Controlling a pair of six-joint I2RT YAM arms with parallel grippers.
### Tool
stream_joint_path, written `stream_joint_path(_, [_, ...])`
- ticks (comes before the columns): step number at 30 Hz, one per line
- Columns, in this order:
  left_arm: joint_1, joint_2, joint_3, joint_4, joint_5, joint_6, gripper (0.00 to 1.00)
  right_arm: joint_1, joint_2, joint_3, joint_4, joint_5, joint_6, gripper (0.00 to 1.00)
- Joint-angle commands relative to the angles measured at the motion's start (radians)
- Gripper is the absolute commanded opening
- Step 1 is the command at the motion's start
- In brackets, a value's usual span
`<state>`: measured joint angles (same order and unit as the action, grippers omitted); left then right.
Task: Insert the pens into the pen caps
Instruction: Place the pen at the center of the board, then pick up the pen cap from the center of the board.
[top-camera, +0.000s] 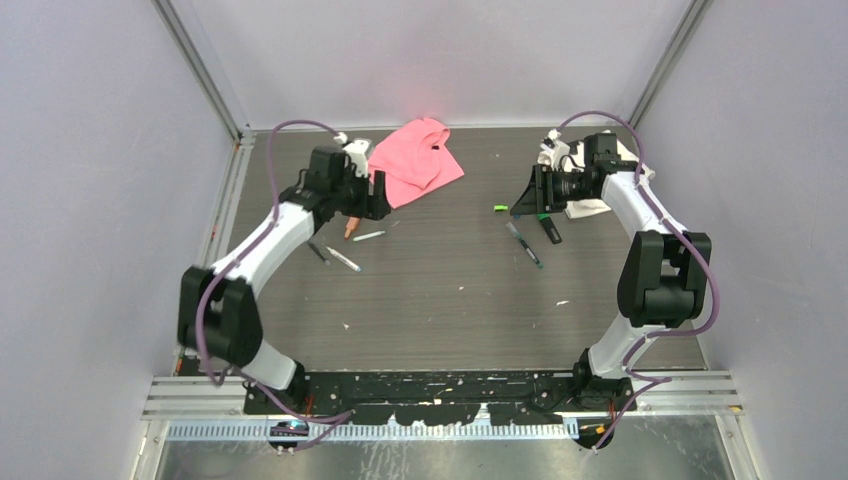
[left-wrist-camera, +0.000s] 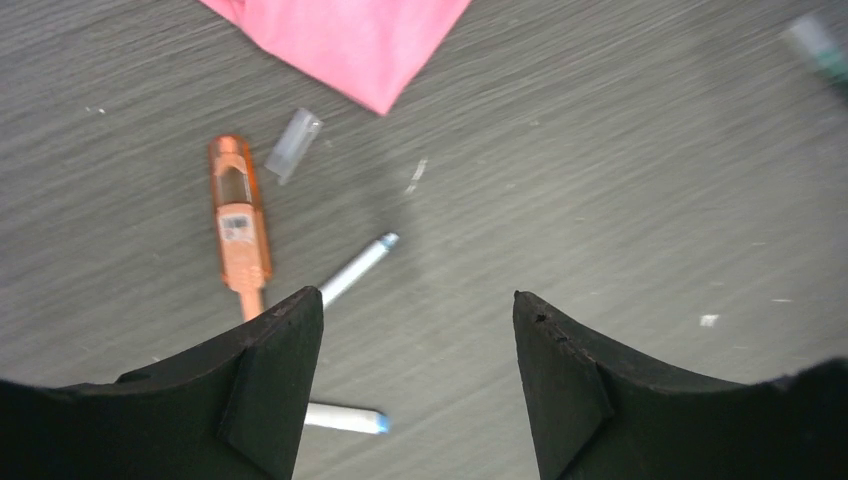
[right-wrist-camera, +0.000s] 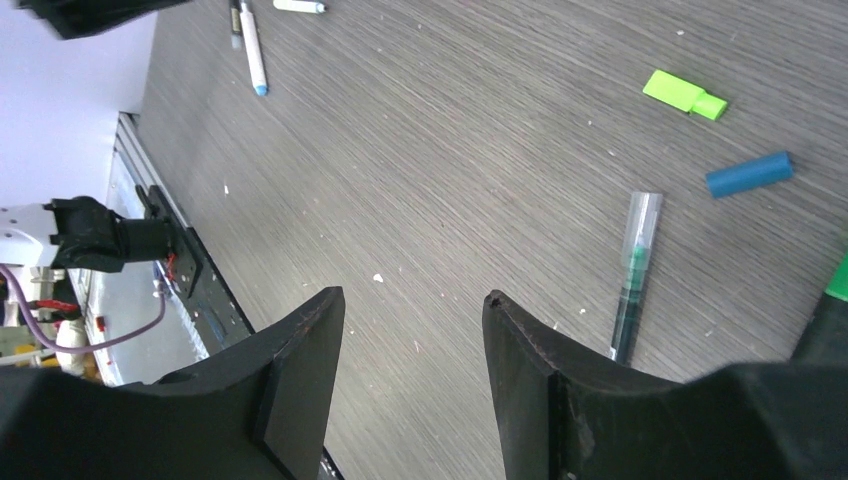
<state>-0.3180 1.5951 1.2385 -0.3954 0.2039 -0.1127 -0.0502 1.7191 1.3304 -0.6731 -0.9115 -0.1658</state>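
1. Both pincers are partly open with nothing in them. The left gripper (left-wrist-camera: 415, 300) hangs over the far-left pen group, and the right gripper (right-wrist-camera: 412, 297) hangs near the caps on the far right.
2. Left side: an orange pen (left-wrist-camera: 238, 215), with a clear cap (left-wrist-camera: 293, 145) just beside its top end and a white pen (left-wrist-camera: 355, 270) angled next to it. They all sit near the pink cloth (left-wrist-camera: 350, 40).
3. Right side: a green cap (right-wrist-camera: 685, 95) and a blue cap (right-wrist-camera: 748, 174) lie close together, with a see-through green-ink pen (right-wrist-camera: 630, 275) just below them.
4. My guess on handling: everything's light, stiff, slick plastic, and round enough to roll. I'd pinch pens mid-barrel and caps across the sides, leaving the mouth free.
5. The left wrist camera shows the clear cap plainly, while from the top I can't pick it out. The right wrist camera shows the blue cap and the pen's ink tube. The top view shows that the two groups sit well apart.
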Motion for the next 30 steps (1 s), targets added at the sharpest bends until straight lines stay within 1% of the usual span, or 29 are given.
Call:
stream_joint_path(1, [0.007, 0.165, 0.18, -0.21, -0.093, 0.236, 0.7, 0.0, -0.018, -0.009, 0.056, -0.07, 0.033, 0.59])
stream_joint_path(3, [0.007, 0.253, 0.282, -0.269, -0.108, 0.262, 0.69, 0.0, -0.019, -0.012, 0.057, -0.069, 0.032, 0.59])
stream_joint_path(4, [0.007, 0.293, 0.327, -0.285, -0.113, 0.272, 0.67, 0.0, -0.018, -0.014, 0.057, -0.069, 0.031, 0.59])
stream_joint_path(5, [0.007, 0.328, 0.367, -0.297, -0.114, 0.282, 0.63, 0.0, -0.017, -0.016, 0.058, -0.069, 0.031, 0.59])
stream_joint_path(9, [0.007, 0.487, 0.549, -0.389, -0.114, 0.321, 0.41, 0.0, -0.008, -0.02, 0.06, -0.07, 0.032, 0.59])
stream_joint_path(10, [0.007, 0.536, 0.596, -0.419, -0.116, 0.327, 0.39, 0.0, -0.006, -0.021, 0.06, -0.07, 0.032, 0.59])
stream_joint_path(12, [0.007, 0.597, 0.678, -0.471, -0.128, 0.338, 0.37, 0.0, -0.001, -0.019, 0.06, -0.07, 0.032, 0.59])
stream_joint_path(14, [0.007, 0.635, 0.732, -0.489, -0.138, 0.35, 0.37, 0.0, 0.004, -0.018, 0.058, -0.069, 0.032, 0.59])
stream_joint_path(17, [0.007, 0.663, 0.775, -0.494, -0.136, 0.368, 0.36, 0.0, 0.013, -0.015, 0.055, -0.067, 0.031, 0.59])
stream_joint_path(25, [0.008, 0.729, 0.818, -0.548, -0.136, 0.414, 0.38, 0.0, 0.041, 0.002, 0.043, -0.066, 0.028, 0.59])
stream_joint_path(30, [0.011, 0.766, 0.833, -0.569, -0.101, 0.416, 0.37, 0.0, 0.058, 0.016, 0.04, -0.073, 0.032, 0.59])
